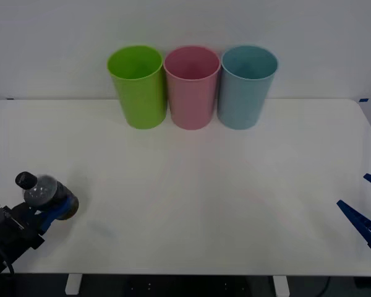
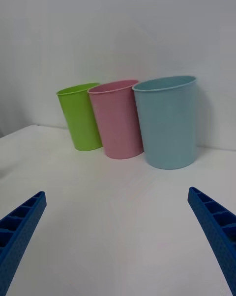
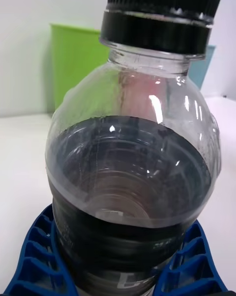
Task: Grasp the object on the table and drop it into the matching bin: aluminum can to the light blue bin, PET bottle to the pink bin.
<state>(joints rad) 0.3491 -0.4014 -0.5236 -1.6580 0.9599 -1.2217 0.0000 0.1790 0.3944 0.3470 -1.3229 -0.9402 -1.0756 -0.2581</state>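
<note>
Blue left tool (image 1: 49, 207) around PET bottle (image 1: 44, 193)

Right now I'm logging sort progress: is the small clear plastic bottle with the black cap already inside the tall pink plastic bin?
No, the small clear plastic bottle sits between the left gripper's blue fingers, far from the tall pink plastic bin.

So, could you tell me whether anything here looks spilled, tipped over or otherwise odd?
Nothing stands out. The green bin, pink bin and light blue bin stand upright in a row at the back of the table. The left gripper is closed on the capped bottle; the right gripper is open at the right edge.
</note>
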